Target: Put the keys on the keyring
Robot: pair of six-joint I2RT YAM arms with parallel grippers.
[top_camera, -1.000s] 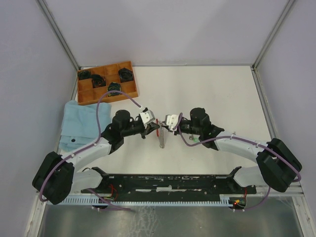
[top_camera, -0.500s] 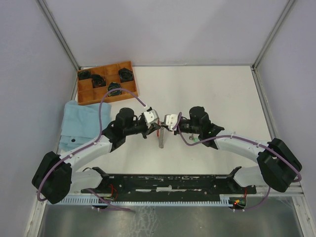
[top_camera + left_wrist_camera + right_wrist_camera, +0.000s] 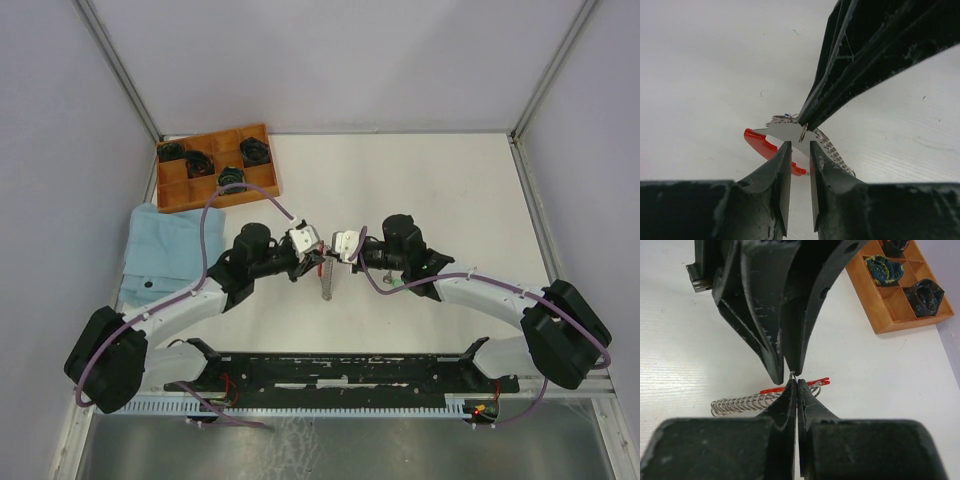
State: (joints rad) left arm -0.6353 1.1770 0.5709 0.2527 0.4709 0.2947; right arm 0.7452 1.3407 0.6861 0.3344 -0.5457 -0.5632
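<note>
The keyring hangs between my two grippers above the table: a small metal ring, a red loop strap and a silver chain. In the top view the chain dangles below the fingertips. My right gripper is shut on the ring and also shows in the top view. My left gripper is narrowly open, its tips just at the ring, facing the right one. A small green thing lies partly hidden under the right arm. No key shows clearly.
A wooden tray with dark round coils stands at the back left, also in the right wrist view. A light blue cloth lies left of the left arm. Grey walls enclose the white table.
My left gripper has opened a little, staying close to the right gripper's tips. The right arm and the hanging keyring have hardly moved.
</note>
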